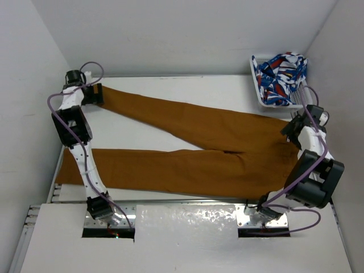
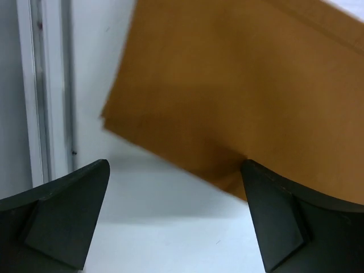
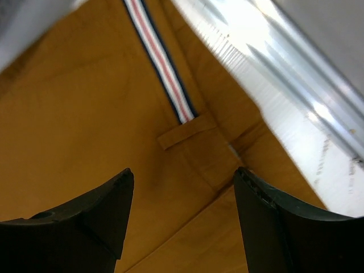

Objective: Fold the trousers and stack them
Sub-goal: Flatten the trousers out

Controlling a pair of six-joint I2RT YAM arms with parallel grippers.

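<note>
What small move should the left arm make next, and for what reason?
Probably lower the left gripper and shut it on the far leg's hem: it hangs open over that hem's corner, and the trousers lie spread in a V, so that leg likely must go onto the other.

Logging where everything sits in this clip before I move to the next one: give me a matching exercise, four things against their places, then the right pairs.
Things:
1. left gripper
2. right gripper
3. patterned cloth
4. trousers

Places:
A. in the white basket at the far right corner
B. spread flat on the table, legs pointing left
C. at the far leg's hem, fingers apart
D. over the waistband, fingers apart

Pairs: 1-C, 2-D, 3-A, 4-B
</note>
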